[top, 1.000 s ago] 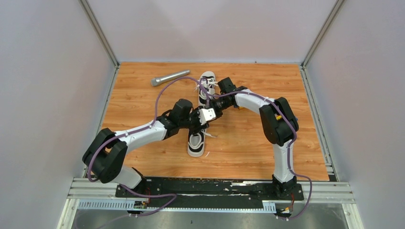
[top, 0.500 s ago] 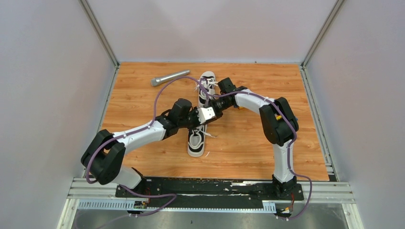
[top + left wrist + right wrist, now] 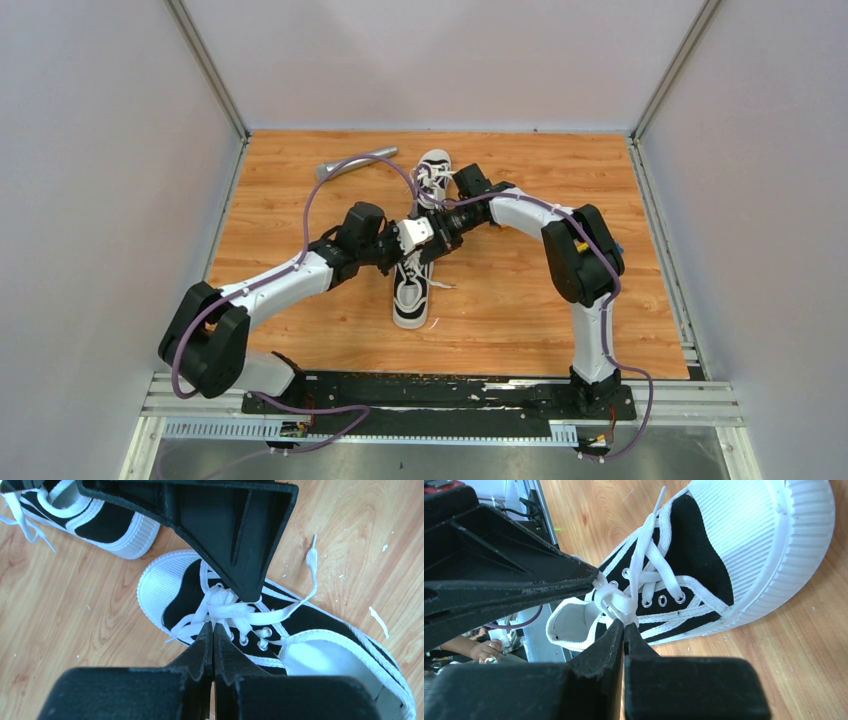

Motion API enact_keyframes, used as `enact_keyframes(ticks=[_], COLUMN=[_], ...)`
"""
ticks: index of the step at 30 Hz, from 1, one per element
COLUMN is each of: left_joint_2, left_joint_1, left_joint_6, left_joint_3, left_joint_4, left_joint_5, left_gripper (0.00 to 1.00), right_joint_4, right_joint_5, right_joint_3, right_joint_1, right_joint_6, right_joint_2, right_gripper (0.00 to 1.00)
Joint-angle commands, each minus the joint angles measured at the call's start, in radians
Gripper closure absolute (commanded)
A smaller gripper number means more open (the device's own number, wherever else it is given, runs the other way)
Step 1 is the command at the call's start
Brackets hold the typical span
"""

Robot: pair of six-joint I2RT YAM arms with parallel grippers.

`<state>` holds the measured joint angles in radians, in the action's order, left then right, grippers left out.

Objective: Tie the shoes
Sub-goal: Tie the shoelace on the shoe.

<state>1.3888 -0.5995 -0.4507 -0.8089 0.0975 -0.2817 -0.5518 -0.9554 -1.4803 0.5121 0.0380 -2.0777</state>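
The near shoe (image 3: 410, 298) lies mid-table with its toe cap (image 3: 159, 582) pointing away from the bases; it also fills the right wrist view (image 3: 704, 555). Its white laces (image 3: 235, 611) are bunched over the eyelets. My left gripper (image 3: 213, 625) is shut on that bunch from one side. From the opposite side my right gripper (image 3: 624, 625) is shut on the same laces (image 3: 616, 602). Both grippers meet above the shoe, left (image 3: 417, 243) and right (image 3: 427, 239). One lace end (image 3: 311, 560) trails loose on the wood. The far shoe (image 3: 434, 172) lies behind, its laces untied.
A grey microphone (image 3: 355, 163) lies at the back left of the wooden table (image 3: 520, 300). Small white scraps (image 3: 377, 621) dot the wood near the shoe. Grey walls enclose the table on three sides.
My left gripper has gone from open to shut on the laces, and its arm has swung left and a little farther back. The right arm has hardly moved.
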Motion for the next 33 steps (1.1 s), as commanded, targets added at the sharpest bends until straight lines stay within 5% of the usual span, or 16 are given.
enact_keyframes(ticks=[1,7,12,23,33], left_joint_2=[-0.057,-0.072,-0.095,-0.041,-0.037], left_joint_1=[0.046,0.058,0.086,0.088,0.191], left_joint_6=[0.009,0.019,0.068,0.057,-0.021], left_joint_3=[0.021,0.032,0.058,0.014,-0.014], left_joint_4=[0.07,0.079,0.032,0.051,0.139], left_joint_5=[0.059,-0.021,-0.14,-0.093,-0.061], left_gripper=[1.0,1.0,1.0,1.0,1.0], right_joint_4=[-0.071,-0.085,-0.104,-0.091,-0.116], right_joint_5=[0.067,0.112,-0.127,0.01,0.059], right_joint_3=[0.015,0.0,-0.024,-0.029,0.057], right_joint_1=[-0.023,-0.036,-0.07,-0.064,-0.094], right_joint_6=[-0.104,-0.129,-0.093,-0.088,-0.268], right_joint_2=[0.057,0.041,-0.019,-0.051,0.014], right_gripper=[1.0,1.0,1.0,1.0,1.0])
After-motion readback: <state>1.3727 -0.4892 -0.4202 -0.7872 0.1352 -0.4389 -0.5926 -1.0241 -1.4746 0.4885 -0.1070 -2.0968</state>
